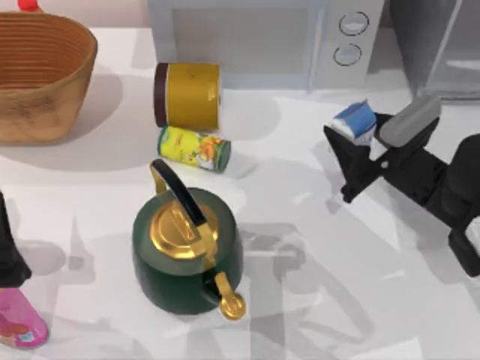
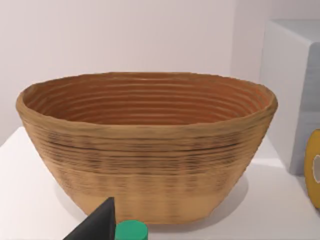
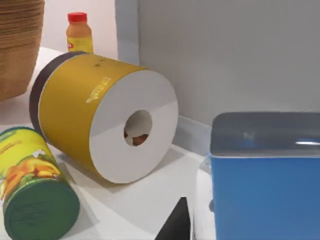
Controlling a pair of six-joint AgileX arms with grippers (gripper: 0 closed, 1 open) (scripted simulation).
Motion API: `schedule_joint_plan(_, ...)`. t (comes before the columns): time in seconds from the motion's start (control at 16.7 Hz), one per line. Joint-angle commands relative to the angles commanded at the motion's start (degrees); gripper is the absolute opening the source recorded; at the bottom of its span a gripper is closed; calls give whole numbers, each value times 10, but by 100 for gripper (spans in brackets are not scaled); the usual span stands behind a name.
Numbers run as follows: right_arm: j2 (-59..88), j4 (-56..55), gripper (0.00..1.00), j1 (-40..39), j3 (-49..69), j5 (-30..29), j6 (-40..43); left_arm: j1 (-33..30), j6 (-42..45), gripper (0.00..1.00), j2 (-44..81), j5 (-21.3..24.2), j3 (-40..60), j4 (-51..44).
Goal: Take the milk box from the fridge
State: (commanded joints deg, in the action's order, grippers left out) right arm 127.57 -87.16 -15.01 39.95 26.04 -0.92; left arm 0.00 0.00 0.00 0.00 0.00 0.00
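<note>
The milk box point(image 1: 354, 118), a small carton with a blue top and white sides, sits between the fingers of my right gripper point(image 1: 352, 141), which is shut on it. It is held in front of the white microwave's point(image 1: 255, 41) right end, just left of the grey fridge point(image 1: 442, 45), whose pale-framed door is partly in view. The right wrist view shows the carton's blue face point(image 3: 265, 190) close up beside one dark fingertip point(image 3: 176, 224). My left arm point(image 1: 7, 255) stays parked at the table's left edge.
A woven basket point(image 1: 41, 75) stands at the back left. A yellow cylinder point(image 1: 187, 94) and a yellow-green can point(image 1: 195, 148) lie in front of the microwave. A dark green kettle point(image 1: 187, 251) with a gold lid stands mid-table. A pink bottle point(image 1: 19, 322) is at the front left.
</note>
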Motion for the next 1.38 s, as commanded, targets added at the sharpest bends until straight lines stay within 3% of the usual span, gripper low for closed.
schedule_joint_plan(0.54,14,-11,0,-3,12,8,-2,0,0,100,0,0,0,0)
schedule_joint_plan(0.96,93,39,0,-42,147,-29,0,0,0,100,0,0,0,0)
schedule_joint_plan(1.26,104,49,0,-48,162,-35,0,0,0,100,0,0,0,0)
schedule_joint_plan(1.38,104,49,15,-48,162,-35,0,0,0,100,0,0,0,0)
